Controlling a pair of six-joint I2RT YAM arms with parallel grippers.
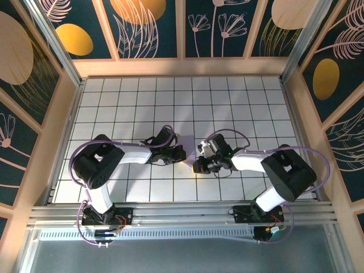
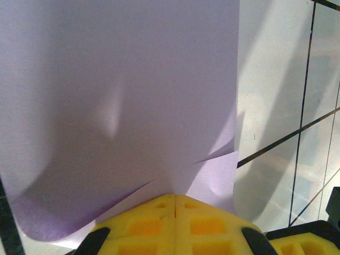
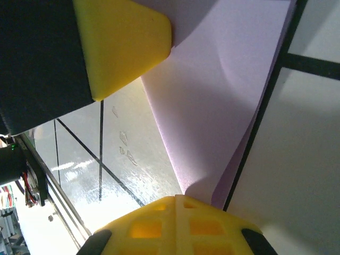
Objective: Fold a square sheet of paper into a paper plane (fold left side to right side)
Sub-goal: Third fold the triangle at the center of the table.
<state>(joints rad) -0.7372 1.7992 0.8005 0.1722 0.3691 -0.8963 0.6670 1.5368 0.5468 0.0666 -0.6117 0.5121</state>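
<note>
The square sheet of paper is pale lavender and lies at the middle of the tiled table, its near part pinched by both grippers. It is a bent sheet with overlapping layers, not a pointed paper plane. My left gripper is shut on its near edge, where two layers meet. My right gripper is shut on another edge of the same sheet. In the top view the left gripper and right gripper are nearly touching, with a sliver of the paper between them.
A white tiled table with dark grid lines lies inside wooden walls. The left gripper's yellow finger hangs close above in the right wrist view. The arm bases sit on a metal rail at the near edge.
</note>
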